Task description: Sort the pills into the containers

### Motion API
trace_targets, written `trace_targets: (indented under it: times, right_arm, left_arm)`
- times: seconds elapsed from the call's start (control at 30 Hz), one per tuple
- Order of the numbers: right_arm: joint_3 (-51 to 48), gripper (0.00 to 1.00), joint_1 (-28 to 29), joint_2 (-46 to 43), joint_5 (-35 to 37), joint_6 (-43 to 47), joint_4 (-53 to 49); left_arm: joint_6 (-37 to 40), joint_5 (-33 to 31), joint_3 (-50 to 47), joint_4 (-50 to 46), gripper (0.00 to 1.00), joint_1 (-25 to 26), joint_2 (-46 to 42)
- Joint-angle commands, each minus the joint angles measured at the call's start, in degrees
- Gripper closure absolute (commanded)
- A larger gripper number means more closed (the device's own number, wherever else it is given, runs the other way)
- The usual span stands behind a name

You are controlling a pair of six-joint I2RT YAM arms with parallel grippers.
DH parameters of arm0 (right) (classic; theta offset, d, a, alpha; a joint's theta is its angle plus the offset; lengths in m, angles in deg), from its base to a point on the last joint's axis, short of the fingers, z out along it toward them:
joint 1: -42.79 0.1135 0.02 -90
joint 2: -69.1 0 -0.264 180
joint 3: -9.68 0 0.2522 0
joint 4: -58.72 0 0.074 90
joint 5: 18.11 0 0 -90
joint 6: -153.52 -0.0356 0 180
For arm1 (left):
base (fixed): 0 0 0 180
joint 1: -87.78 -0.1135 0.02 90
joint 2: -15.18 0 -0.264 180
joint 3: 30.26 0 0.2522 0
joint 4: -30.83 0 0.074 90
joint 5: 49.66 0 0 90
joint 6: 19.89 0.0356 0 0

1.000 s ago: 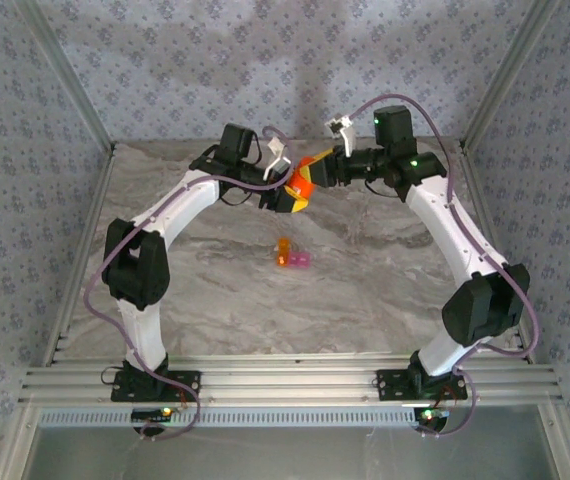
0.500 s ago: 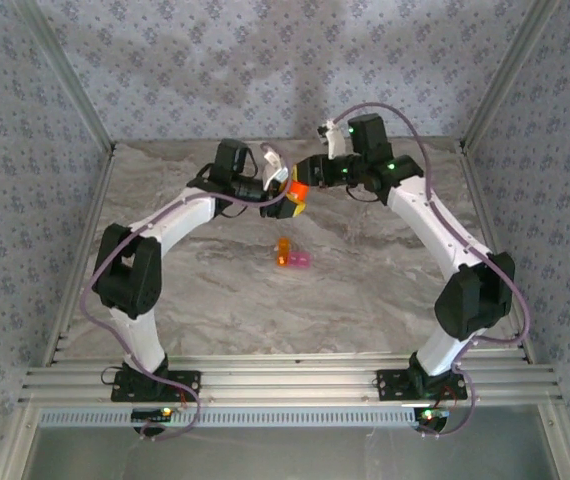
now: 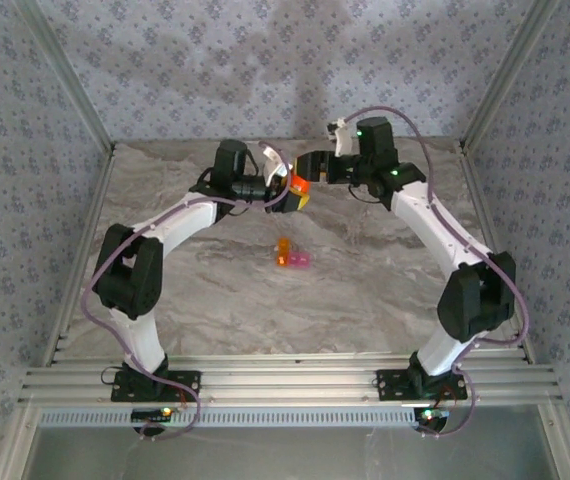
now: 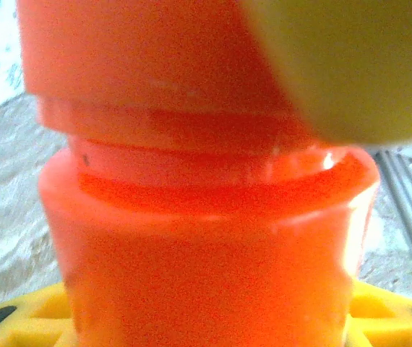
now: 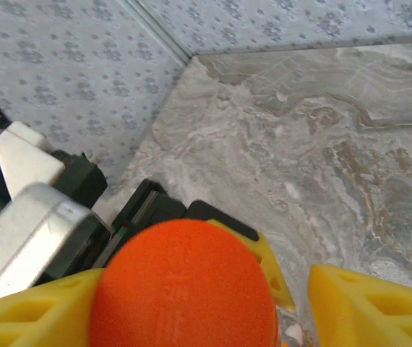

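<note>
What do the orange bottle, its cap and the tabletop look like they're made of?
Bottle: likely translucent plastic, glossy; light glows through its orange wall and the rim shines.
Cap: probably opaque plastic, matte, with faint moulded marks on top.
Tabletop: grey-veined marble look, smooth; it could be real stone or a printed laminate.

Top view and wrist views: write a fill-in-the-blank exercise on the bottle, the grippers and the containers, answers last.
The left gripper is shut on the body of the ___ bottle.
The right gripper has its jaws ___ around the cap, one finger standing apart from it.
The joined containers on the table are orange and ___.
Missing words: orange; open; pink.
</note>
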Motion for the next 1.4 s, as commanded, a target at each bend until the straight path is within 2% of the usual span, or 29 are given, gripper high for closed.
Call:
trace_targets:
  times: [0.0, 0.03, 0.17, 0.33, 0.47, 0.53, 0.67, 0.83, 1.0, 1.2, 1.3, 1.37]
  right_arm:
    - [-1.92, 0.19, -2.2, -6.2, -11.45, 6.74, -0.35]
    - [-2.28, 0.16, -2.68, -7.38, -12.42, 9.14, -1.64]
    - [-3.4, 0.16, -4.69, -9.86, -15.46, 17.08, -5.18]
    - [-4.92, 0.18, -7.02, -9.95, -16.46, 16.35, 1.51]
    - [-1.46, 0.2, -6.65, -7.41, -16.4, 16.13, 1.29]
    - [0.13, 0.21, -6.01, -6.28, -15.73, 16.49, 0.43]
    - [2.53, 0.24, -4.82, -4.65, -14.59, 17.74, -1.85]
    - [4.22, 0.43, -4.05, -3.09, -13.78, 17.83, -4.07]
    - [4.51, 0.46, -2.84, -2.53, -12.84, 18.52, -6.26]
    - [4.26, 0.63, -1.72, -1.76, -11.68, 17.99, -7.32]
    - [3.83, 0.68, -1.25, -1.15, -9.95, 14.44, -6.48]
    - [3.02, 0.67, -0.58, -0.95, -8.14, 11.14, -5.1]
  left_arm:
    - [-2.02, 8.49, 4.58, 4.96, 1.0, -0.58, 0.89]
    - [-1.89, 9.62, 5.13, 4.12, 1.0, -0.64, 1.16]
    - [0.29, 13.82, 7.03, -0.11, 1.0, -0.81, 1.63]
    - [5.12, 18.38, 10.68, -8.89, 1.0, -0.82, 2.65]
    - [13.33, 21.05, 16.71, -22.75, 1.0, -0.3, 4.84]
    - [14.86, 21.43, 18.26, -25.68, 1.0, -0.03, 5.55]
    - [15.06, 21.54, 18.7, -26.04, 1.0, 0.15, 5.93]
    - [15.14, 21.53, 18.89, -26.13, 1.0, 0.16, 5.96]
    - [15.14, 21.15, 19.09, -26.0, 1.0, 0.16, 5.8]
    - [14.46, 20.27, 19.14, -25.28, 1.0, 0.14, 5.58]
    - [10.94, 16.99, 17.12, -20.48, 1.0, 0.35, 4.66]
    - [6.44, 11.01, 13.2, -12.42, 1.0, 0.59, 2.88]
